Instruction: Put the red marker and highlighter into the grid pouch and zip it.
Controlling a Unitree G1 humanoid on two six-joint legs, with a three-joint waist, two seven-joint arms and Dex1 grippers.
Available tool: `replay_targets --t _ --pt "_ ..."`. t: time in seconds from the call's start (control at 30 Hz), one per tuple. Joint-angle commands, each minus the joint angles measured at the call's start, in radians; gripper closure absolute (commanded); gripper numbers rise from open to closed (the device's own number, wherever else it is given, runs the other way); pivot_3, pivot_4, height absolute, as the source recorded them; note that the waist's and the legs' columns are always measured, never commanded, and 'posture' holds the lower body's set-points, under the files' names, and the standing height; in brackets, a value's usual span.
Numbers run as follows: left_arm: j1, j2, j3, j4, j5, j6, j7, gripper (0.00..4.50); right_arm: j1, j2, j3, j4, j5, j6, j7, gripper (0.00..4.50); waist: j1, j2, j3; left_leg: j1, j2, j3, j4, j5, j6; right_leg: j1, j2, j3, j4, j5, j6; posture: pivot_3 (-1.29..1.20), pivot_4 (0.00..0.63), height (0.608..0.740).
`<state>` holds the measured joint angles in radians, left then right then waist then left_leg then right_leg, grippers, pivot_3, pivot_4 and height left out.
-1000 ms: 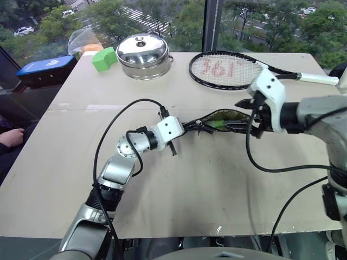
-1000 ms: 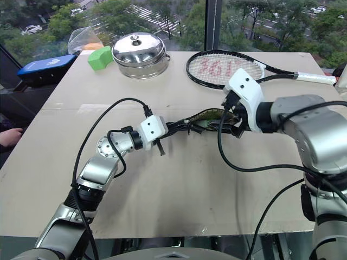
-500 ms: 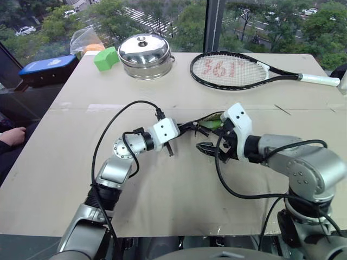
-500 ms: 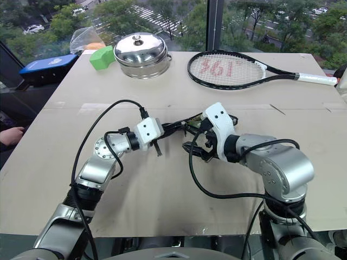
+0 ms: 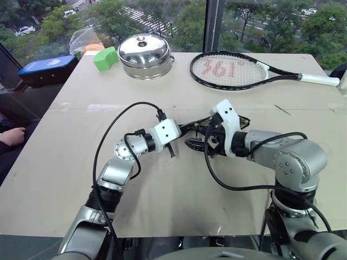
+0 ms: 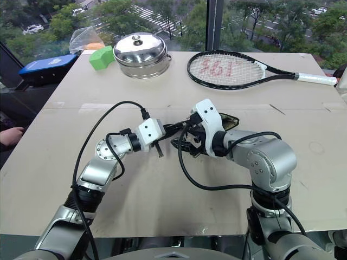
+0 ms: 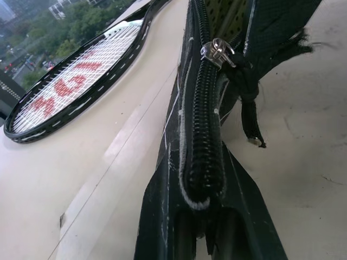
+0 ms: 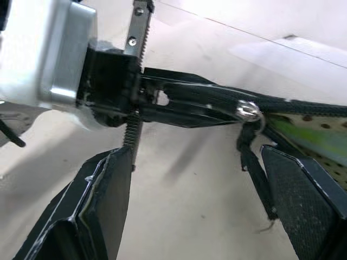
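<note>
At the centre of the frame, the left hand (image 5: 184,129) is clenched on the near end of the pouch (image 7: 217,97), its two fingers pinching the fabric just beside the end of the zipper. The right hand (image 5: 196,144) has its fingers spread wide and holds nothing; it hovers just to the right of the left hand's tip in the head view, close to the pouch's zipper end. In the right wrist view its two fingers (image 8: 97,200) stand either side of the zipper pull (image 8: 248,111) and its dangling cord (image 7: 250,116) (whether a finger touches the cord cannot be told). The pouch, one of it, lies on the surface (image 5: 162,200) stretching from the left hand toward the centre right, mostly hidden behind the right hand; its mouth is open past the pull. One strip of pale green, the highlighter (image 8: 303,135), shows inside the mouth. Toward the top of the frame sit one racket (image 5: 233,70), one steel pot (image 5: 145,56) with its lid on, and one green block (image 5: 104,58) at upper left.
</note>
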<state>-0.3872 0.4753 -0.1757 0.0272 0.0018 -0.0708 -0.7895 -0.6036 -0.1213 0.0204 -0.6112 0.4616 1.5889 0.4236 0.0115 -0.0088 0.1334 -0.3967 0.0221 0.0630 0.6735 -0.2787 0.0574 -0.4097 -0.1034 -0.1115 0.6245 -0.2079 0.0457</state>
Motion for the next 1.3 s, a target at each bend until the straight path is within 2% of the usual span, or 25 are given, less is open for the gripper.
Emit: replay_targets --t 0.03,0.37,0.67,0.7,0.73,0.77,0.87,0.97,1.0,1.3 --pt "-0.005 0.001 0.009 -0.059 -0.009 0.004 0.010 4.50 -0.014 -0.004 -0.054 -0.071 0.055 0.017 0.017 0.69 0.000 0.000 0.000 0.000 0.000 0.000 0.000 0.000 0.000 0.000 0.000 0.000 0.000 0.000 0.000 0.00 0.150 0.740" --pt "-0.002 -0.010 -0.002 -0.086 -0.012 0.020 0.007 4.50 0.006 0.011 0.003 0.032 0.037 -0.062 -0.053 0.69 -0.003 0.000 0.000 0.000 0.000 0.000 0.000 0.000 0.000 0.000 0.000 0.000 0.000 0.000 0.000 0.00 0.150 0.740" --pt "0.021 -0.002 -0.007 -0.112 -0.002 0.018 0.012 4.50 -0.009 0.089 -0.055 0.109 0.050 -0.120 -0.088 0.69 -0.004 0.000 0.000 0.000 0.000 0.000 -0.001 0.000 0.000 0.000 0.000 0.000 0.000 0.000 0.000 0.00 0.150 0.740" --pt "0.024 -0.001 -0.008 -0.112 -0.002 0.017 0.012 4.50 -0.012 0.097 -0.066 0.115 0.051 -0.120 -0.093 0.93 -0.003 0.000 0.000 0.000 0.000 0.000 -0.001 0.000 0.000 0.000 0.000 0.000 0.000 0.000 0.000 0.00 0.150 0.740" --pt "0.027 0.000 -0.009 -0.112 -0.001 0.012 0.012 4.50 -0.014 0.106 -0.077 0.119 0.053 -0.117 -0.098 1.38 -0.003 0.000 0.000 0.000 0.000 0.000 -0.001 0.000 0.000 0.000 0.000 0.000 0.000 0.000 0.000 0.00 0.150 0.740" --pt "0.031 0.002 -0.011 -0.111 0.002 0.006 0.012 4.50 -0.017 0.119 -0.091 0.122 0.058 -0.110 -0.103 1.46 -0.003 0.000 0.000 0.000 0.000 0.000 -0.001 0.000 0.000 0.000 0.000 0.000 0.000 0.000 0.000 0.00 0.150 0.740" --pt "0.037 0.005 -0.013 -0.105 0.006 -0.006 0.012 4.50 -0.026 0.152 -0.125 0.128 0.069 -0.087 -0.120 2.76 -0.004 0.000 0.000 0.000 0.000 0.000 -0.001 0.000 0.000 0.000 0.000 0.000 0.000 0.000 0.000 0.00 0.150 0.740" --pt "0.038 0.008 -0.017 -0.096 0.016 -0.024 0.013 4.50 -0.033 0.174 -0.147 0.132 0.071 -0.059 -0.140 4.25 -0.007 0.000 0.000 0.000 0.000 0.000 -0.001 0.000 0.000 0.000 0.000 0.000 0.000 0.000 0.000 0.00 0.150 0.740" --pt "0.038 0.008 -0.018 -0.093 0.018 -0.027 0.013 4.50 -0.034 0.177 -0.150 0.133 0.069 -0.051 -0.146 4.42 -0.007 0.000 0.000 0.000 0.000 0.000 -0.001 0.000 0.000 0.000 0.000 0.000 0.000 0.000 0.000 0.00 0.150 0.740" --pt "0.041 0.020 -0.010 -0.068 0.026 -0.050 0.017 4.50 -0.023 0.138 -0.233 0.073 0.067 0.020 -0.179 4.42 -0.007 0.000 0.000 0.000 0.000 0.000 -0.002 0.000 0.000 0.000 0.000 0.000 -0.001 0.000 0.000 0.00 0.150 0.740"
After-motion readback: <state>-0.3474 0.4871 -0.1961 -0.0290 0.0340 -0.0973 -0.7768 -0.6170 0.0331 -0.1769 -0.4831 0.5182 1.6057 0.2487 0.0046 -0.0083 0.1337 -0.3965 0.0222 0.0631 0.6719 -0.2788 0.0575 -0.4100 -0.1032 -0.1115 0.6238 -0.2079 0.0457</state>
